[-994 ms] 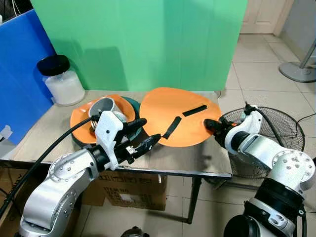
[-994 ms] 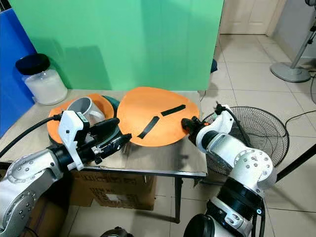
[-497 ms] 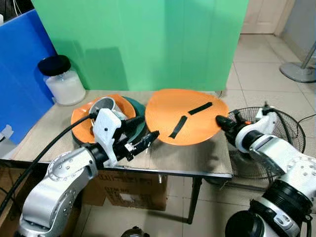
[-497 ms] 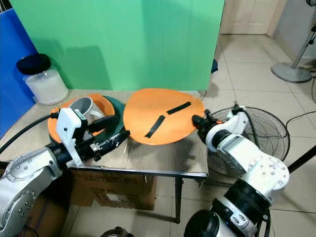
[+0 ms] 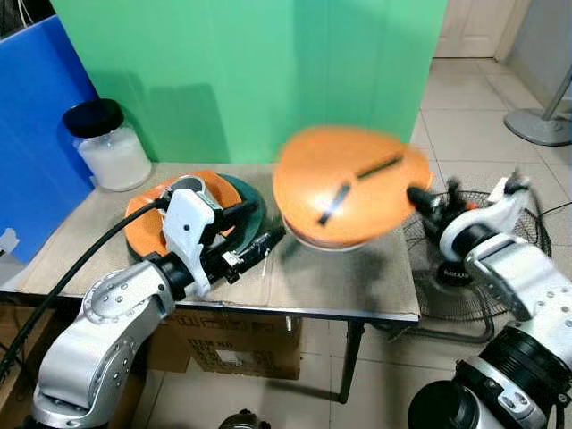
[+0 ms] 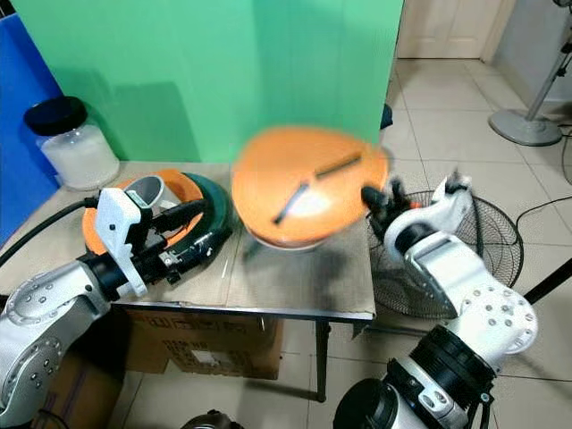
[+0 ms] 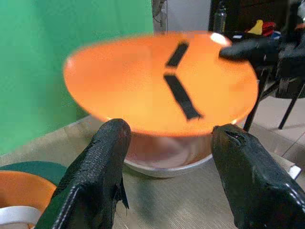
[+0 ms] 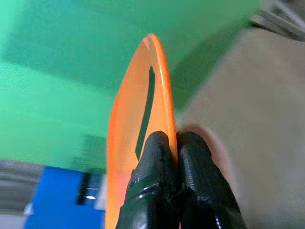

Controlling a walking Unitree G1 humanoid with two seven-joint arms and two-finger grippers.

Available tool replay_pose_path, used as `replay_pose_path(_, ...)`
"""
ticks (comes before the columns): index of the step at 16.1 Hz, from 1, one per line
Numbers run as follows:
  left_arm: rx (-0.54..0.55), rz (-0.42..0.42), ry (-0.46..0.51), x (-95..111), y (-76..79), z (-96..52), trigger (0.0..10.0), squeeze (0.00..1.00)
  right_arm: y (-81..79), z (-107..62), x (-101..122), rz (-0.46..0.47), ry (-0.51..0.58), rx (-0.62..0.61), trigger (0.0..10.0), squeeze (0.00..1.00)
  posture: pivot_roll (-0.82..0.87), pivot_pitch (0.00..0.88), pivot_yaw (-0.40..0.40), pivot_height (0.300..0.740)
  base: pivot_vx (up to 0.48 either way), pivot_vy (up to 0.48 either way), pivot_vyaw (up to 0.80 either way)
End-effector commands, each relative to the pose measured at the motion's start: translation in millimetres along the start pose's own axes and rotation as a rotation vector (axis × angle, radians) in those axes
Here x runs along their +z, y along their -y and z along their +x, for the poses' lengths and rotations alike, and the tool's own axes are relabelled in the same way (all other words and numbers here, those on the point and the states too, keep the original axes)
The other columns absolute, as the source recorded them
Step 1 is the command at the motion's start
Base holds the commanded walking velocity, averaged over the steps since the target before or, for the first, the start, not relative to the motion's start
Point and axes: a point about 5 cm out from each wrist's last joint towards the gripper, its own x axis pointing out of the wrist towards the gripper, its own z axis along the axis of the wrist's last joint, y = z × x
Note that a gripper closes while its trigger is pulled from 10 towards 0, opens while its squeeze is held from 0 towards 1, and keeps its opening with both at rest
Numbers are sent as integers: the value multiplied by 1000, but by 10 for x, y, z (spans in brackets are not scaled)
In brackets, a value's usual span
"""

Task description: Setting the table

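The right hand (image 5: 418, 197) pinches the rim of an orange plate (image 5: 349, 183) (two black strips on it), holding it tilted above a pale bowl (image 7: 167, 152) near the tabletop's (image 5: 340, 286) right edge. The left hand (image 5: 259, 234), fingers spread, hovers beside stacked orange and green plates (image 5: 147, 223) carrying a white cup (image 5: 186, 189). A white-filled jar (image 5: 107, 147) stands at the back-left corner, against green and blue panels.

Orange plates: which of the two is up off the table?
The one with black strips, held by its edge in the right gripper above a bowl. The other orange plate lies under the cup.
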Motion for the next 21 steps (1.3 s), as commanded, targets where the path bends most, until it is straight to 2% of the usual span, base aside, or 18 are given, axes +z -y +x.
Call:
replay_pose_path(1, 18, 1, 17, 33, -37, -14, 10000, 0, -471, 105, -211, 51, -39, 261, 0, 0, 118, 0, 80, 727, 0, 0, 0)
replay_pose_path(3, 18, -1, 26, 52, -22, 1, 10000, 0, -509, 28, -181, 7, 21, 285, 0, 0, 118, 0, 80, 727, 0, 0, 0)
replay_pose_path(4, 22, -9, 45, 76, -1, 14, 10000, 0, -541, -88, -71, -48, 146, 300, 0, 0, 121, 0, 76, 727, 0, 0, 0)
replay_pose_path(5, 27, -15, 51, 81, 6, 12, 10000, 0, -537, -115, -65, -50, 150, 301, 2784, 0, 120, 0, 77, 727, 0, 0, 0)
replay_pose_path(6, 31, -28, 57, 81, 29, -7, 10000, 0, -530, -170, -65, -76, 149, 306, 10000, 0, 113, 0, 83, 727, 0, 0, 0)
replay_pose_path(8, 43, -30, 40, 39, 67, -46, 10000, 0, -523, -274, -56, -154, 163, 312, 10000, 0, 111, 0, 85, 727, 0, 0, 0)
replay_pose_path(9, 76, -27, 32, 8, 60, -43, 10000, 0, -501, -341, -72, -240, 170, 281, 10000, 0, 110, 0, 86, 727, 0, 0, 0)
replay_pose_path(10, 99, -24, 37, 4, 50, -31, 10000, 0, -486, -377, -100, -288, 174, 263, 10000, 0, 107, 0, 87, 727, 0, 0, -769)
replay_pose_path(11, 114, -18, 44, 9, 42, -12, 10000, 0, -474, -392, -120, -300, 178, 253, 10000, 0, 104, 0, 89, 727, 0, 0, -769)
replay_pose_path(13, 162, 19, 67, 31, 30, 54, 10000, 0, -434, -429, -164, -304, 190, 235, 10000, 0, 100, 0, 90, 727, 0, 0, -766)
replay_pose_path(18, 260, 98, 113, 82, -30, 95, 10000, 0, -310, -469, -161, -259, 255, 163, 10000, 0, 93, 0, 95, 727, 0, 0, -764)
replay_pose_path(21, 304, 143, 108, 68, -66, 128, 10000, 0, -242, -473, -124, -248, 286, 123, 10000, 0, 92, 0, 95, 727, 0, 0, -763)
